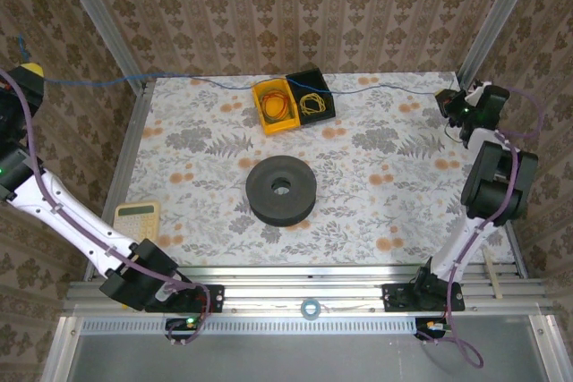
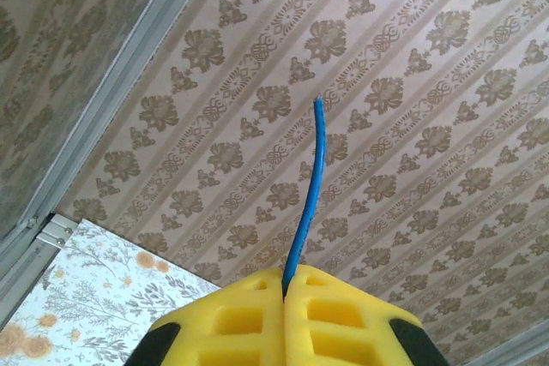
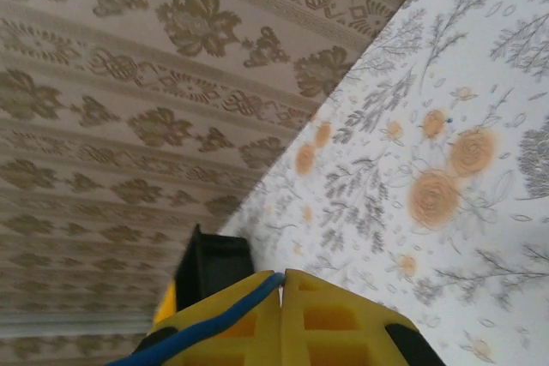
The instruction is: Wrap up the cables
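A thin blue cable [image 1: 179,78] hangs taut across the far side of the table, from one arm to the other. My left gripper [image 1: 30,70] is raised at the far left, outside the frame post. Its yellow fingers [image 2: 249,323] are shut on one end of the blue cable [image 2: 307,190], and a short tail pokes out past them. My right gripper [image 1: 454,105] at the far right is shut on the other end of the blue cable [image 3: 214,325], which trails back over its left finger. A yellow cable [image 1: 312,103] lies coiled in the black bin [image 1: 324,80].
A yellow bin [image 1: 261,115] holding orange loops stands beside the black bin at the back centre. A black ring-shaped spool [image 1: 281,190] lies mid-table. A pale yellow calculator [image 1: 137,216] sits at the left edge. A small tape ring [image 1: 310,308] rests on the front rail.
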Robot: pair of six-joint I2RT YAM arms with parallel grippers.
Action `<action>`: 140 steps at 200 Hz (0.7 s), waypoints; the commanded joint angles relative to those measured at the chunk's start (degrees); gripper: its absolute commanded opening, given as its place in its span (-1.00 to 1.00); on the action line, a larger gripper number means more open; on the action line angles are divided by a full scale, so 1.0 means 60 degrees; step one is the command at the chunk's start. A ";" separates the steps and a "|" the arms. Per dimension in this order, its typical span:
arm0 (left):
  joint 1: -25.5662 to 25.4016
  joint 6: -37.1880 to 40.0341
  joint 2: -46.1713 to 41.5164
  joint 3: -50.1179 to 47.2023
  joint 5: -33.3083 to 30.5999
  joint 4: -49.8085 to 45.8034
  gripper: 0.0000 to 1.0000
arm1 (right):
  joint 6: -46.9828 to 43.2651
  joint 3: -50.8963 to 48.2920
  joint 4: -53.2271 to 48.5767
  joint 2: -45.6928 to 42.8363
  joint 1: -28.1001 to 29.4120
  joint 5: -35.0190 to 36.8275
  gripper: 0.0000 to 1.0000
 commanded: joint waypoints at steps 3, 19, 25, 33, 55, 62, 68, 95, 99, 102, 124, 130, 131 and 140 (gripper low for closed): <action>0.0464 -0.0073 0.0187 0.0318 -0.0689 0.0461 -1.00 | 0.3235 -0.0284 0.3329 0.1325 -0.0539 0.1010 -1.00; 0.0611 -0.0091 0.0220 0.0299 -0.0699 0.0467 -1.00 | 0.4242 -0.0245 0.4663 0.2082 -0.0527 0.1268 -1.00; 0.0671 -0.0085 0.0220 0.0292 -0.0699 0.0460 -1.00 | 0.4548 -0.0167 0.4931 0.2298 -0.0496 0.1321 -1.00; 0.0768 -0.0077 0.0234 0.0285 -0.0699 0.0441 -1.00 | 0.4675 -0.0075 0.5081 0.2489 -0.0458 0.1396 -1.00; 0.1007 -0.0090 0.0235 0.0387 -0.0670 0.0353 -1.00 | 0.4731 0.0156 0.5010 0.2708 -0.0429 0.1592 -1.00; 0.1116 -0.0099 0.0235 0.0465 -0.0669 0.0316 -1.00 | 0.4778 0.0226 0.5011 0.2766 -0.0455 0.1638 -1.00; 0.1212 -0.0113 0.0233 0.0513 -0.0657 0.0281 -1.00 | 0.4852 0.0308 0.5012 0.2833 -0.0464 0.1674 -1.00; 0.1665 -0.0183 0.0235 0.0678 -0.0644 0.0211 -1.00 | 0.5108 0.0681 0.4851 0.3057 -0.0538 0.1800 -1.00; 0.1723 -0.0194 0.0248 0.0676 -0.0634 0.0211 -1.00 | 0.5152 0.0722 0.4837 0.3089 -0.0545 0.1809 -1.00; 0.1756 -0.0193 0.0249 0.0679 -0.0627 0.0211 -1.00 | 0.5189 0.0757 0.4825 0.3126 -0.0545 0.1828 -1.00; 0.1968 -0.0470 0.0184 0.0569 -0.0570 0.0438 -1.00 | 0.5577 0.1016 0.4966 0.3388 -0.0548 0.1835 -1.00; 0.1974 -0.0541 0.0165 0.0558 -0.0553 0.0507 -1.00 | 0.5632 0.1112 0.4975 0.3458 -0.0531 0.1785 -1.00; 0.1972 -0.0547 0.0163 0.0553 -0.0545 0.0512 -1.00 | 0.5640 0.1131 0.4971 0.3466 -0.0516 0.1766 -1.00; 0.1916 -0.0596 0.0127 0.0528 -0.0537 0.0596 -1.00 | 0.5576 0.1272 0.4812 0.3474 -0.0434 0.1643 -1.00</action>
